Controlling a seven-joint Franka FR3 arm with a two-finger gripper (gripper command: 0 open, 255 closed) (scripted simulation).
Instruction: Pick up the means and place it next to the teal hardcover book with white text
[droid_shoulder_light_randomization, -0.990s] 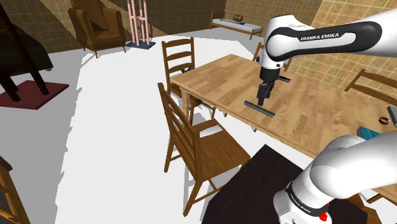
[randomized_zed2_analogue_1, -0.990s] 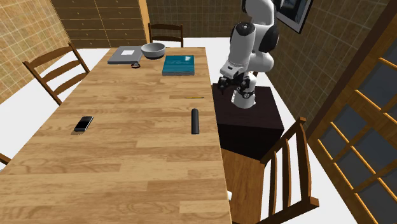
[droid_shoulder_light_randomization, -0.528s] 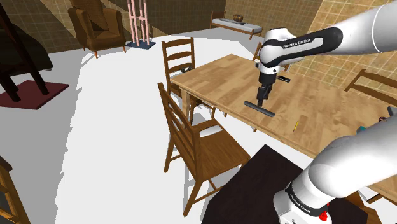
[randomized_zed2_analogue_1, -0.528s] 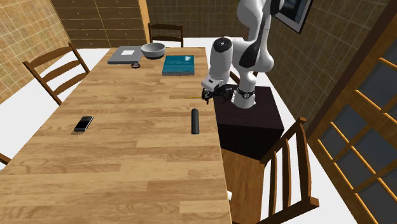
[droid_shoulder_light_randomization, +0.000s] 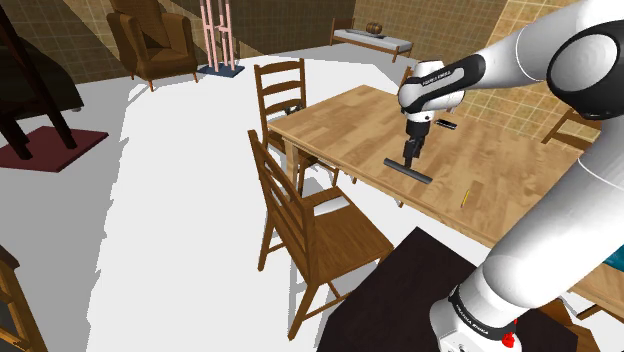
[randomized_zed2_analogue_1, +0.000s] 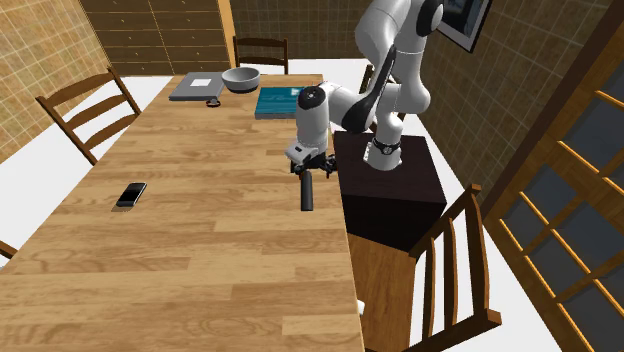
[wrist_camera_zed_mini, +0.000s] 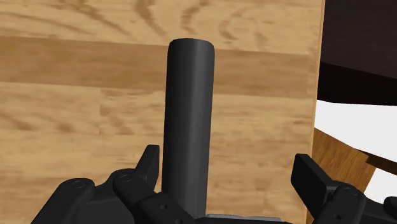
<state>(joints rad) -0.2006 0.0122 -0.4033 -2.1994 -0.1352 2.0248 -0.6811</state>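
Observation:
The means is a dark cylindrical bar (randomized_zed2_analogue_1: 307, 192) lying flat on the wooden table (randomized_zed2_analogue_1: 200, 230), near the edge that faces my stand. My black gripper (randomized_zed2_analogue_1: 306, 172) hangs right over the bar's middle, also seen as the gripper (droid_shoulder_light_randomization: 407, 160) above the bar (droid_shoulder_light_randomization: 410, 171). In the wrist view the bar (wrist_camera_zed_mini: 188, 121) runs up between my open fingers (wrist_camera_zed_mini: 150, 162), close beside one of them and well apart from the other. The teal book (randomized_zed2_analogue_1: 282, 101) lies farther along the table, partly behind my arm.
A grey bowl (randomized_zed2_analogue_1: 241, 78), a flat grey slab (randomized_zed2_analogue_1: 198, 87) and a small dark ring lie beyond the book. A black phone (randomized_zed2_analogue_1: 130, 193) lies across the table. A yellow pencil (droid_shoulder_light_randomization: 464, 199) is near the bar. Wooden chairs (droid_shoulder_light_randomization: 305, 215) surround the table.
My arm has swung out from above the stand over the table and brought the gripper down over the bar's middle. The bar itself has not moved.

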